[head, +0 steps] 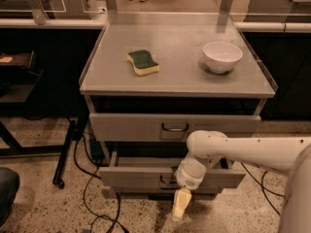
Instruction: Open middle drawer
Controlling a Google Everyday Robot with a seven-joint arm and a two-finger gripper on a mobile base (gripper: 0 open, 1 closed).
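The grey metal cabinet (pixel 97 81) shows two drawer fronts. The upper front (pixel 126 126) sits just under the top, with a dark gap above it. Below it, the middle drawer (pixel 131 176) stands pulled out towards me, and its dark loop handle (pixel 167 181) is partly hidden by my wrist. My gripper (pixel 180 205) hangs in front of and just below this drawer's front at the centre, pointing down at the floor. My white arm (pixel 252 152) reaches in from the right. Anything below the middle drawer is hidden.
A green and yellow sponge (pixel 143 62) and a white bowl (pixel 222 56) sit on the cabinet top. Black cables (pixel 90 188) lie on the speckled floor at the left. A dark table leg (pixel 65 154) stands to the left. A dark shape (pixel 7 191) is at the bottom left.
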